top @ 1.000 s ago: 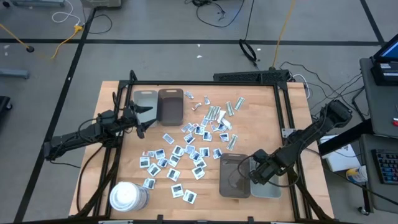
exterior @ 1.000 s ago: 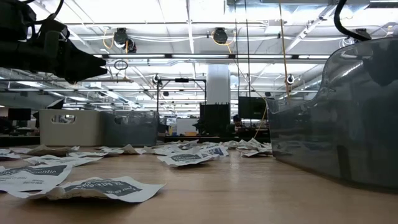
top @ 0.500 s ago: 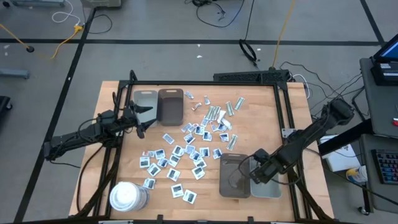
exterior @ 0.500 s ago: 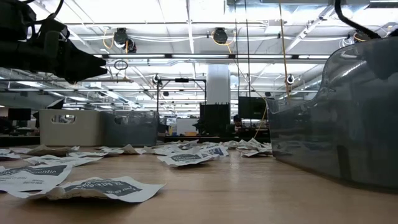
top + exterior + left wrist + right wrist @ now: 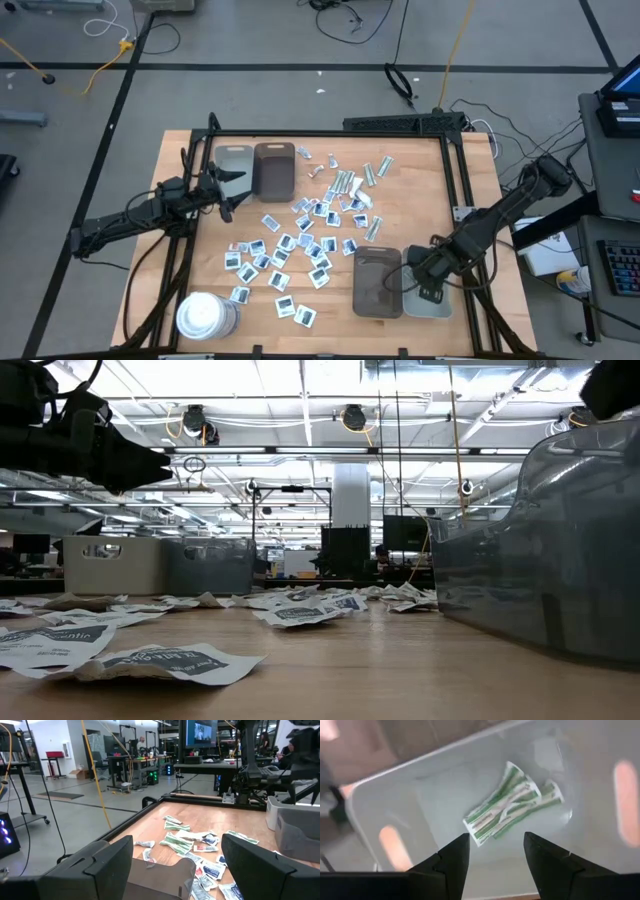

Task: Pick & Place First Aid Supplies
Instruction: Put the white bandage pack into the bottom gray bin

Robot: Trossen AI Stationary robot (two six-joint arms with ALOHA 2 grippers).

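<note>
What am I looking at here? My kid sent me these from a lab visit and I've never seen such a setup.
It is a two-armed robot sorting first aid supplies on a wooden table. One picture looks straight down, one looks level across the tabletop, and two come from cameras on the wrists. White square packets and green-striped wrapped strips lie scattered mid-table, with a white cylinder at the near corner. The right gripper hangs open over a pale grey tray that holds a few green-striped strips; it grips nothing. The left gripper waits open near the two far trays, also empty.
</note>
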